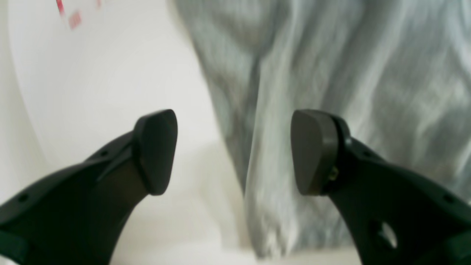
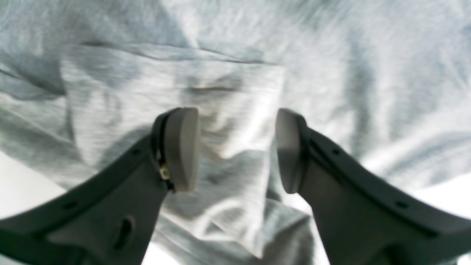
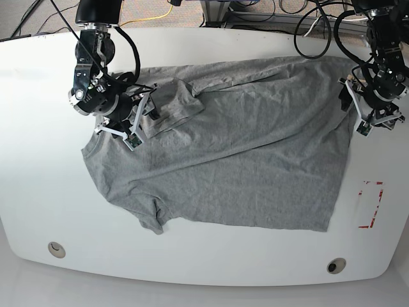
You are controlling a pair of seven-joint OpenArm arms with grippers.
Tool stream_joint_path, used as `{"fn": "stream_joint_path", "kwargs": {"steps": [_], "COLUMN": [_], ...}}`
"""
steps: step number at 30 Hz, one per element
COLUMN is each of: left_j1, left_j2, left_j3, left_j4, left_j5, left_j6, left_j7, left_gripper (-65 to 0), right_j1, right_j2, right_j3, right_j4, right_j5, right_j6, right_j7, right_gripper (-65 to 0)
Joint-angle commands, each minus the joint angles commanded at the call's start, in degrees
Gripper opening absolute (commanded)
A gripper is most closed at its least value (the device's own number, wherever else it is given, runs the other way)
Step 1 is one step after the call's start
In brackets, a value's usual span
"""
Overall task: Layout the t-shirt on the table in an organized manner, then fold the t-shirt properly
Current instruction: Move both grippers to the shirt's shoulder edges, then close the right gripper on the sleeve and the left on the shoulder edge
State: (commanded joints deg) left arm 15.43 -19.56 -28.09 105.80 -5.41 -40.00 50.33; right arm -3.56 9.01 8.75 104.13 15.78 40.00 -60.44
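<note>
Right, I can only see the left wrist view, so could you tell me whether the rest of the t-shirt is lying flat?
Observer: Not fully. The base view shows the t-shirt spread across the table, but one sleeve is folded over onto the body.
Operator: Thank you. Where is the right pincer, please?
Observer: The right pincer is open, just over that folded sleeve.
Operator: And the second sleeve?
Observer: The second sleeve sticks out from the body toward the table's near edge and is not folded over.
</note>
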Motion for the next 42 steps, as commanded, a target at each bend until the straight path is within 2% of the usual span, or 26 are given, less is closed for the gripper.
{"fn": "stream_joint_path", "kwargs": {"steps": [4,7,15,21,29,42], "left_j1": [3.2,5.1,10.4,11.4,11.5,11.2], "left_j2": [1.5,1.8,2.0,2.7,2.8,2.6], "left_j3": [-5.2,-6.5,-6.6,-6.7,-6.4,-6.3], "left_j4": [0.0,0.0,0.0,-0.3,-1.1,-8.2], "left_j5": [0.0,0.0,-0.3,-3.3,-3.1,-3.1], "left_j6": [0.0,0.0,0.0,0.0,0.0,0.0], "left_j7": [0.0,0.0,0.0,0.0,0.0,-0.4], "left_gripper": [-19.9,-19.9,-19.9,-20.1,-20.1,-20.3], "right_j1": [-0.5,-0.5,-0.6,-0.7,-0.9,-1.0], "right_j2": [0.0,0.0,-0.1,-0.1,-0.1,-0.1], "right_j3": [0.0,-0.1,-0.1,-0.1,-0.1,0.1], "right_j4": [-0.1,-0.1,-0.1,-0.1,0.0,0.0], "right_j5": [-0.2,0.0,0.0,0.0,0.0,0.0], "right_j6": [0.0,0.0,0.0,0.0,0.0,0.0], "right_j7": [0.2,0.2,0.2,0.2,0.2,0.2], "right_gripper": [-33.0,-33.0,-33.0,-33.0,-33.0,-33.1]}}
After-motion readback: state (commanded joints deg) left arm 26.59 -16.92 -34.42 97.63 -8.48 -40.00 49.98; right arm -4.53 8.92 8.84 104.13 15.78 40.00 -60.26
